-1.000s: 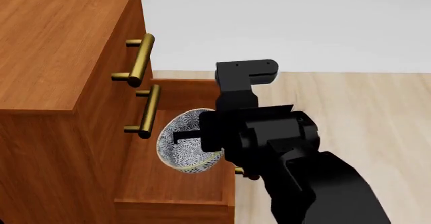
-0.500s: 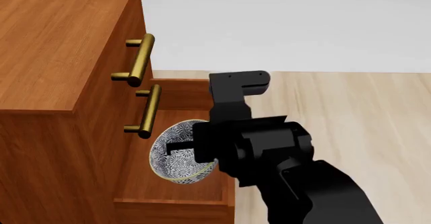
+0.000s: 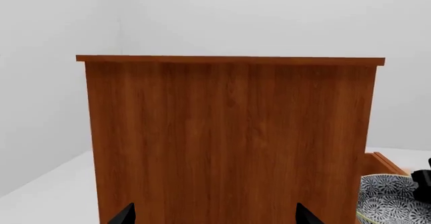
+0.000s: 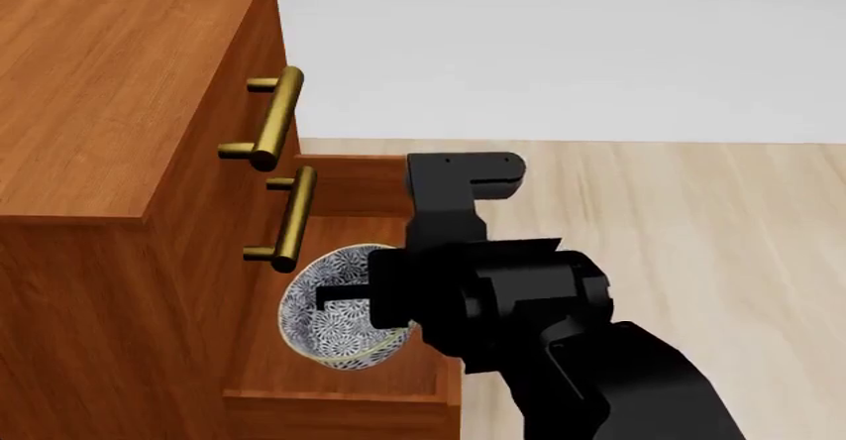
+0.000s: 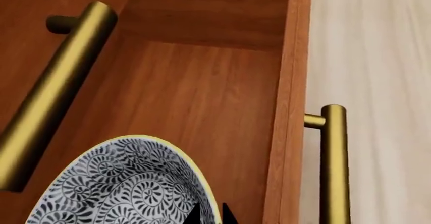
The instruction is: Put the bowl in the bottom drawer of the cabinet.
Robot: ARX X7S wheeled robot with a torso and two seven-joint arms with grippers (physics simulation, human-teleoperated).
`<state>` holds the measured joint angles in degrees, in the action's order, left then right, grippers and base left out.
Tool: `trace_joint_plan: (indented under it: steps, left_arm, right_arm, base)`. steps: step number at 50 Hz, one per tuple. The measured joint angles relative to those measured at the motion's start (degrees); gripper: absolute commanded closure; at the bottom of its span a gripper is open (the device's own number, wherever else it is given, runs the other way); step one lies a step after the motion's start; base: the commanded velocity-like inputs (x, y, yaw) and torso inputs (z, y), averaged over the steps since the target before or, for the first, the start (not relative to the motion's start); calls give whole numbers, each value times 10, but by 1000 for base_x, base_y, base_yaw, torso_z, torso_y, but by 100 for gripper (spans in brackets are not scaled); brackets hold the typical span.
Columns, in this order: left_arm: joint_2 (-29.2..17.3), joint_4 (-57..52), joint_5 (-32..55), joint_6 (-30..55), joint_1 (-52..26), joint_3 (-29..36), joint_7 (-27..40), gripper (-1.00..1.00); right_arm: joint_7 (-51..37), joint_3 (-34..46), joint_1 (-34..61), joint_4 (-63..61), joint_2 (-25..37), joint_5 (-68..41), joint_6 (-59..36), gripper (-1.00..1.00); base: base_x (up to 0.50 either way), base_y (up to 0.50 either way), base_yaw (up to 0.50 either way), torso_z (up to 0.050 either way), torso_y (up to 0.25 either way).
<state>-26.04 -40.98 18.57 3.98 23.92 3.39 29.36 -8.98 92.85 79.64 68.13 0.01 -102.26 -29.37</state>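
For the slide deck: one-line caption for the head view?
Right gripper holds the blue-grey floral ceramic bowl over the open reddish-brown wooden bottom drawer of the cabinet.

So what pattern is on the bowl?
White with a dense blue-grey floral scroll pattern on the bowl; clearest in the right wrist view.

Simulated bare room, wooden cabinet [image 4: 119, 93], plank floor [image 4: 714, 232]
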Motion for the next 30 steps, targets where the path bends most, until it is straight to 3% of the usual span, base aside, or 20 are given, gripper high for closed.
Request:
trace_joint_plan:
  steps: [30]
  left_arm:
    - [-4,5,9,-6,0,-5,1,-100]
  right_arm:
    - [9,9,-12,5,0,-47,12,100]
  base:
    - [0,0,0,0,0]
